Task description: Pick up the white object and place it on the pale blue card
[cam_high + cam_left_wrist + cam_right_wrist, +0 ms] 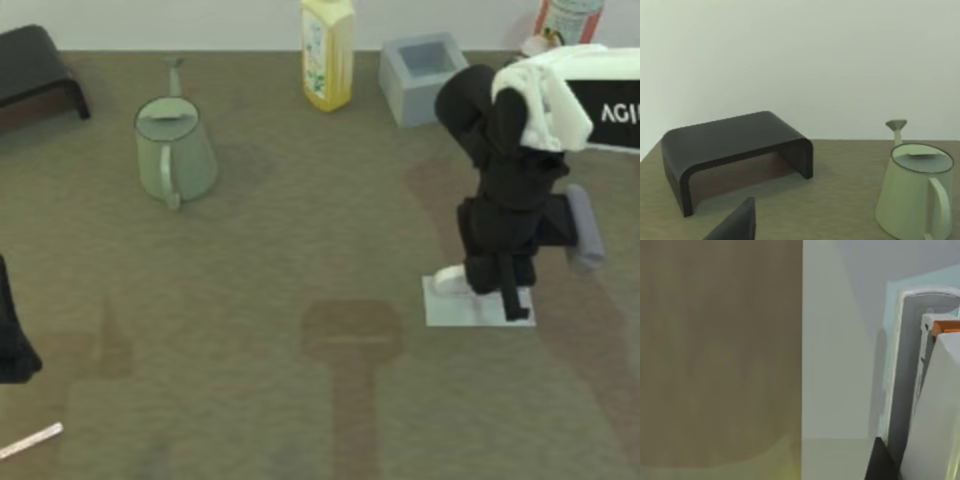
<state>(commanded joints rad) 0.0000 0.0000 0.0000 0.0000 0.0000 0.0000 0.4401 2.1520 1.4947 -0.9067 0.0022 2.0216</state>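
The pale blue card (450, 310) lies flat at the right of the table, and it fills much of the right wrist view (840, 365). My right gripper (505, 295) hangs straight over it, shut on the white object (450, 280). One rounded end of that object sticks out to the left over the card's corner. In the right wrist view the white object (907, 365) runs along the card, with a black finger (880, 462) against its side. My left gripper (12, 350) is parked at the table's left edge, open and holding nothing.
A green watering can (172, 150) stands at the back left, with a black stand (35, 70) in the far left corner. At the back are a yellow bottle (328, 50) and a grey-blue open box (420, 75). A thin pale stick (30, 440) lies at the front left.
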